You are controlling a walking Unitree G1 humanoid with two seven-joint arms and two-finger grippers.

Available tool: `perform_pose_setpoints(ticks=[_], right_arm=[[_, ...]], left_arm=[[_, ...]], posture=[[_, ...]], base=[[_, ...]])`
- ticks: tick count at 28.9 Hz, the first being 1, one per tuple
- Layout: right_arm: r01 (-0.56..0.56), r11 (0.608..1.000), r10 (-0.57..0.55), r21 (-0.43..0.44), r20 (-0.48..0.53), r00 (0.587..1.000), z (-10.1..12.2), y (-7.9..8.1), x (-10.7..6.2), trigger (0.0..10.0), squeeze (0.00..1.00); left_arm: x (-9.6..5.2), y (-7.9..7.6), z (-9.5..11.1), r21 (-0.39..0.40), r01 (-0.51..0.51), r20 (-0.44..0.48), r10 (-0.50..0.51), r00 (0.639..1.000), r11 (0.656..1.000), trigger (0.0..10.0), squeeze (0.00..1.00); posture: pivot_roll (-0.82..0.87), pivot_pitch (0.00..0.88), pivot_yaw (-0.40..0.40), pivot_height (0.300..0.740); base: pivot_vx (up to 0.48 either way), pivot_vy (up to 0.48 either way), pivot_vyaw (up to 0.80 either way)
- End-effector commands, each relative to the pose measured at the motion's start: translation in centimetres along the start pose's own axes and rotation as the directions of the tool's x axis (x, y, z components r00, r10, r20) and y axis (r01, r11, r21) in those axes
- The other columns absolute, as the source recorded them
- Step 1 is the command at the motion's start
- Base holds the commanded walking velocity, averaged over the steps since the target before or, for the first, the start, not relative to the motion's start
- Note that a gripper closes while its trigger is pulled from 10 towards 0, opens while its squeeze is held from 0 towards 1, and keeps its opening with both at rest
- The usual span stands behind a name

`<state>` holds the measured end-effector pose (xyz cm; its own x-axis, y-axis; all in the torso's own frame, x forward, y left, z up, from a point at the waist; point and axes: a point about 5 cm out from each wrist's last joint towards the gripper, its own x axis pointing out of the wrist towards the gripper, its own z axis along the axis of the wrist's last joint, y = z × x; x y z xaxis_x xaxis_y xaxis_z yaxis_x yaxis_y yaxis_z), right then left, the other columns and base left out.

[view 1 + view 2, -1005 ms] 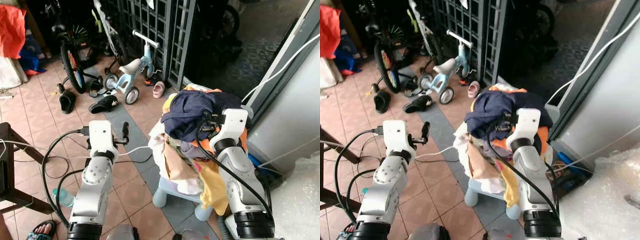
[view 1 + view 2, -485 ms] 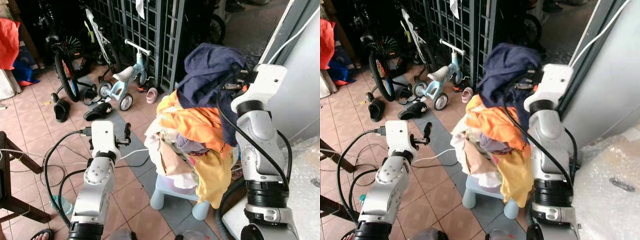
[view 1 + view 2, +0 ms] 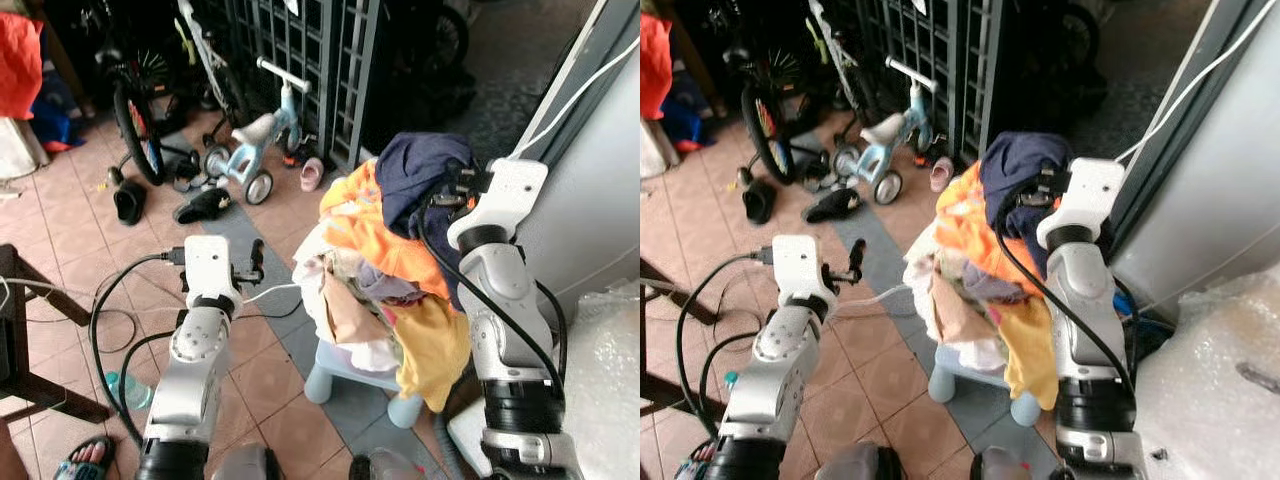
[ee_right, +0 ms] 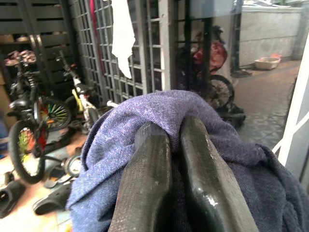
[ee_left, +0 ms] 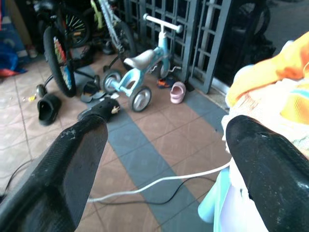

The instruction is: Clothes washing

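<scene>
Change: the navy garment (image 3: 425, 175) is held lower than half a second ago, and the right arm is bent closer over the pile.
Right gripper (image 4: 176, 145): its jaws are pressed together on a fold of the navy garment, which is draped over the black fingers (image 4: 149, 179).
Navy garment: held above the clothes pile (image 3: 385, 290), against the orange cloth (image 3: 375, 235).
Clothes pile: heaped on a pale blue stool (image 3: 350, 375), with a yellow piece (image 3: 435, 345) hanging off the side.
Left gripper (image 5: 164, 145): jaws are held wide apart, empty, raised over the tiled floor (image 3: 260, 370) left of the pile.
Surroundings: a small blue tricycle (image 3: 255, 140), a bicycle (image 3: 135, 100), a pink shoe (image 3: 310, 175) and black sandals (image 3: 130, 200) lie before a dark metal gate (image 3: 320, 60).
Obstacles: a white cable (image 5: 159, 181) lies across the floor beside the stool; a grey wall (image 3: 590, 200) stands close on the right.
</scene>
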<state>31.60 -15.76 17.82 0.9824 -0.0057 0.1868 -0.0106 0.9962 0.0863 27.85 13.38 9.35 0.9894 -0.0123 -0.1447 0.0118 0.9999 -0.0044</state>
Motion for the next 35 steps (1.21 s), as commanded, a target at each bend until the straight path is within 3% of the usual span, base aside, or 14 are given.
perform_pose_setpoints(ticks=[1, 12, 19, 22, 25, 30, 33, 35], right_arm=[[-0.016, 1.0, 0.016, -0.002, 0.019, 1.0, 0.4, 0.3, -0.1, 10.0, 0.0], [-0.022, 1.0, 0.022, -0.01, 0.002, 1.0, 0.0, 0.4, -0.3, 10.0, 0.0], [-0.023, 1.0, 0.023, -0.016, -0.004, 1.0, -0.3, 0.4, -0.3, 10.0, 0.0], [-0.021, 0.997, 0.022, -0.074, 0.012, 1.0, -0.2, 0.2, -0.3, 10.0, 0.0], [-0.001, 0.988, 0.003, -0.153, 0.012, 1.0, -0.7, -0.3, -0.6, 10.0, 0.0], [0.033, 0.979, -0.045, -0.203, -0.052, 0.998, -2.5, -1.4, -2.3, 10.0, 0.0], [0.043, 0.979, -0.054, -0.197, -0.052, 0.997, -2.4, -1.2, -3.1, 10.0, 0.0], [0.042, 0.98, -0.053, -0.194, -0.056, 0.997, -2.6, -0.9, -3.1, 10.0, 0.0]], left_arm=[[-0.1, 0.2, -0.2, 0.004, -0.007, -0.006, 0.007, 1.0, 1.0, 10.0, 0.0], [0.1, 0.2, 0.0, 0.0, -0.008, 0.006, 0.008, 1.0, 1.0, 10.0, 0.0], [0.2, 0.1, 0.2, -0.008, 0.0, 0.023, 0.0, 1.0, 1.0, 10.0, 0.0], [0.2, 0.0, 0.5, -0.041, 0.032, 0.063, -0.029, 0.998, 0.999, 10.0, 0.0], [0.3, 0.2, 0.9, -0.023, 0.008, 0.084, -0.006, 0.996, 1.0, 10.0, 0.0], [0.2, 0.6, 1.7, 0.001, 0.002, 0.096, -0.002, 0.995, 1.0, 10.0, 0.0], [-0.5, 1.2, 2.7, 0.006, -0.009, 0.135, 0.008, 0.991, 1.0, 10.0, 0.0], [-0.8, 1.4, 2.0, -0.007, -0.017, 0.115, 0.018, 0.993, 1.0, 10.0, 0.0]], posture=[[-0.05, 0.0, 0.006, 0.74], [-0.05, 0.0, 0.008, 0.74], [-0.05, 0.0, 0.004, 0.74], [-0.05, 0.0, 0.005, 0.74], [-0.05, 0.0, 0.004, 0.74], [-0.03, 0.0, 0.003, 0.74], [-0.02, 0.026, 0.007, 0.74], [-0.02, 0.025, 0.009, 0.74]], base=[[-0.341, 0.0, 0.0], [-0.178, 0.0, -0.04], [0.0, 0.0, -0.8], [0.0, 0.0, -0.8], [0.0, 0.0, -0.8], [0.0, 0.0, -0.8], [0.081, 0.0, -0.8], [0.257, 0.0, -0.8]])
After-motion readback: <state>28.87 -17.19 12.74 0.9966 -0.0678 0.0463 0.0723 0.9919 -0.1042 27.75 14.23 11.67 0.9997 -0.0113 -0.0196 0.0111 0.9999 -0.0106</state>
